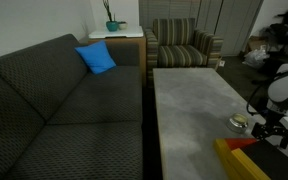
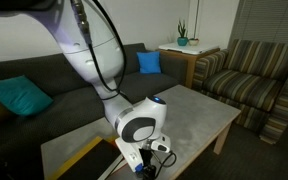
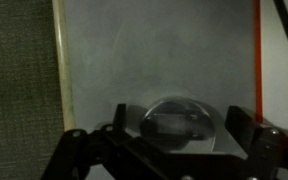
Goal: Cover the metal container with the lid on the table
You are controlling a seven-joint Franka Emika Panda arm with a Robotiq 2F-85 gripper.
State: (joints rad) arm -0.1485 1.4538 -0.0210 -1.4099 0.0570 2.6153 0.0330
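Note:
In the wrist view a round, shiny domed piece (image 3: 179,122) sits on the grey table (image 3: 154,50). It looks like the lid, and the metal container is under it. My gripper (image 3: 180,130) is open, with one finger on each side of the dome and a gap to both. In an exterior view the small metal container (image 1: 240,122) shows as a yellowish glint near the table's (image 1: 189,110) near end, just beside my gripper (image 1: 264,128). In an exterior view my gripper (image 2: 152,158) hangs low over the table (image 2: 189,115), hiding the container.
A yellow flat block (image 1: 239,160) with a red piece (image 1: 246,143) lies close to the gripper; it shows as an orange strip (image 3: 269,50) in the wrist view. A dark sofa (image 1: 64,100) runs along the table's long edge. A striped armchair (image 1: 184,45) stands beyond the far end.

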